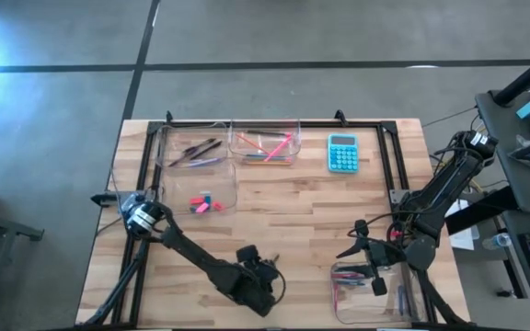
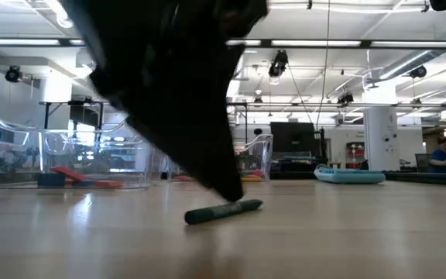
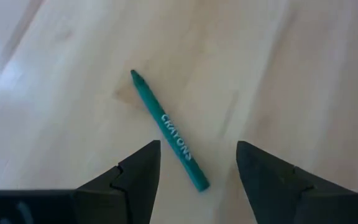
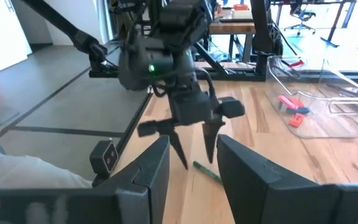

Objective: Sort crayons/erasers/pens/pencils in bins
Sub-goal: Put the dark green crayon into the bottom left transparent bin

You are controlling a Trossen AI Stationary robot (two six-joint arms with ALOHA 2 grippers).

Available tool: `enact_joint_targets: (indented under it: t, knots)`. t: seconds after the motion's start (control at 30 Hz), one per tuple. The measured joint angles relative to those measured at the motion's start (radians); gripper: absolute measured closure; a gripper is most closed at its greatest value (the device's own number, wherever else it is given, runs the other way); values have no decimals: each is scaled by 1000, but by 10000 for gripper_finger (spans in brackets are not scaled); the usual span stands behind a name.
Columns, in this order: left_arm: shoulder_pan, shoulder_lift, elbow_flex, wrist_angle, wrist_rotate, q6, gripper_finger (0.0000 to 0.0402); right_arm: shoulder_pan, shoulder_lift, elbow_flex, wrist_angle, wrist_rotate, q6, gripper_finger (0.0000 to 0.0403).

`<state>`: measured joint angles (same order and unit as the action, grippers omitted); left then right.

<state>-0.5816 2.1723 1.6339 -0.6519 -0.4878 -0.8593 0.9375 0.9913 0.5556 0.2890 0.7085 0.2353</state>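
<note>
While hovering over the near-centre of the table [image 1: 293, 216], left gripper [image 1: 263, 269] hanging fingers-down with jaws spread wide, straddling green crayon [image 3: 168, 130] lying flat on bare wood — likely lining up for a pinch across the shaft. Crayon resting alone, well apart from every bin. Long axis running diagonal to the finger gap in the left wrist view, pointed tip aiming away from the fingers, blunt end sitting between them. Crayon also showing in low view [image 2: 223, 211], just beside the fingertip.

Right gripper [image 1: 368, 246] waiting near right, above near-right bin [image 1: 410, 308], jaws parted, holding nothing.

Erasers [image 1: 204, 203] sitting in far-left bin [image 1: 233, 179].
</note>
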Motion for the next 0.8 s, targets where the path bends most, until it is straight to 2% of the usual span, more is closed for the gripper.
enact_joint_targets:
  t: [0.4, 0.67, 0.8]
  knots:
    - [-5, -10, -190, 115, -64, -154, 206, 0, 0, 0, -1, 0, -1, 280]
    - [8, -7, -300, 185, -27, -182, 207, 0, 0, 0, 0, 0, -1, 280]
    - [13, -6, -329, 220, -16, -179, 233, 0, 0, 0, 0, 0, -1, 280]
